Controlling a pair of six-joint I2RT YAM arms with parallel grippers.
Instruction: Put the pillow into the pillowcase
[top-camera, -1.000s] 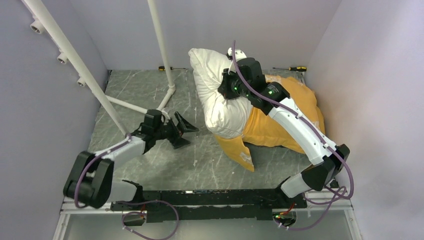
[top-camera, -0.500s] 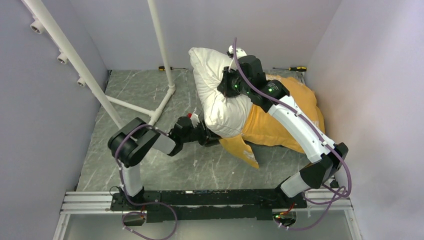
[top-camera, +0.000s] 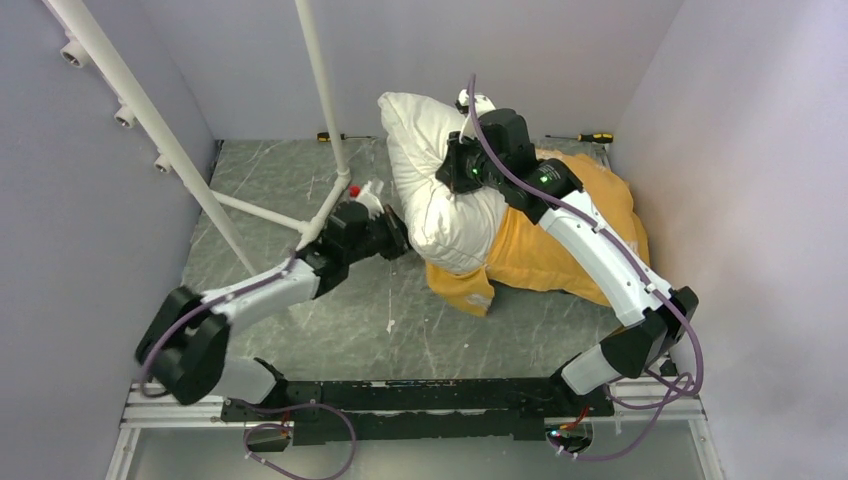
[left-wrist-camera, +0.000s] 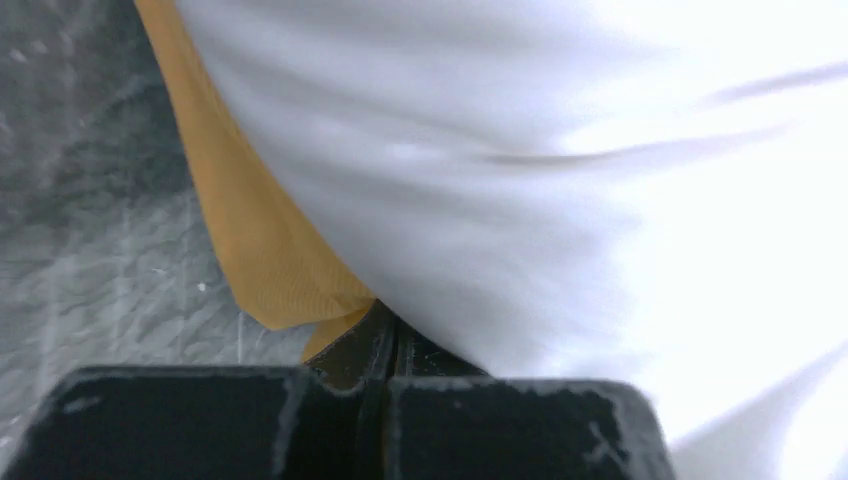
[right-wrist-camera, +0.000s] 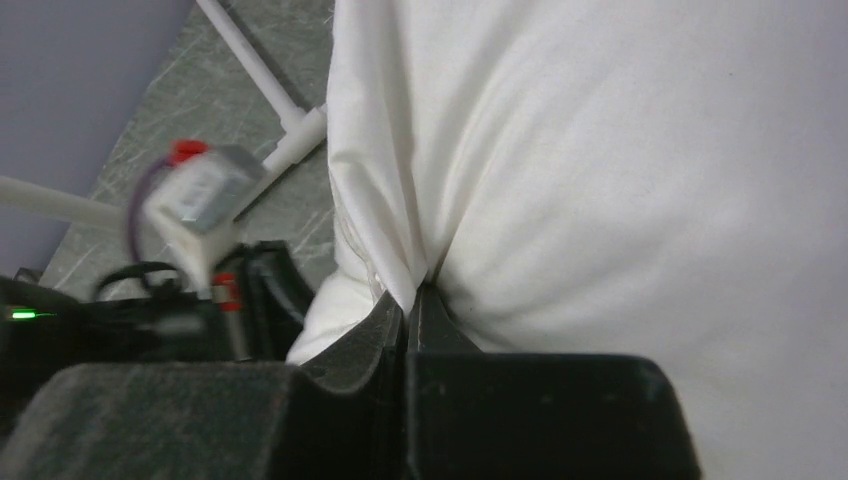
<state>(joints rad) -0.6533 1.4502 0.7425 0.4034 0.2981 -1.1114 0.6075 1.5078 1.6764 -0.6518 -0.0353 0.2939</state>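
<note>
The plump white pillow (top-camera: 425, 170) stands tilted at the back of the table, its lower part inside the yellow-orange pillowcase (top-camera: 560, 250), which lies to its right. My right gripper (top-camera: 452, 185) is shut on a fold of the pillow (right-wrist-camera: 620, 170), pinched between the fingertips (right-wrist-camera: 410, 295). At the pillow's lower left my left gripper (top-camera: 400, 238) is shut. Its tips (left-wrist-camera: 385, 315) are tucked under the pillow (left-wrist-camera: 560, 180) where the pillowcase edge (left-wrist-camera: 250, 230) ends, and they seem to nip that edge. The pillowcase's other side is hidden.
A white pipe frame (top-camera: 325, 90) rises at the back left, with a slanted pipe (top-camera: 150, 120) beside it. Two screwdrivers (top-camera: 330, 136) (top-camera: 590, 137) lie along the back wall. Walls close in on both sides. My left wrist camera (right-wrist-camera: 200, 195) shows in the right wrist view.
My left arm swung from the left across to the pillow's lower left edge and its gripper closed. The pillowcase's front flap drew back and folded. The right gripper kept its hold.
</note>
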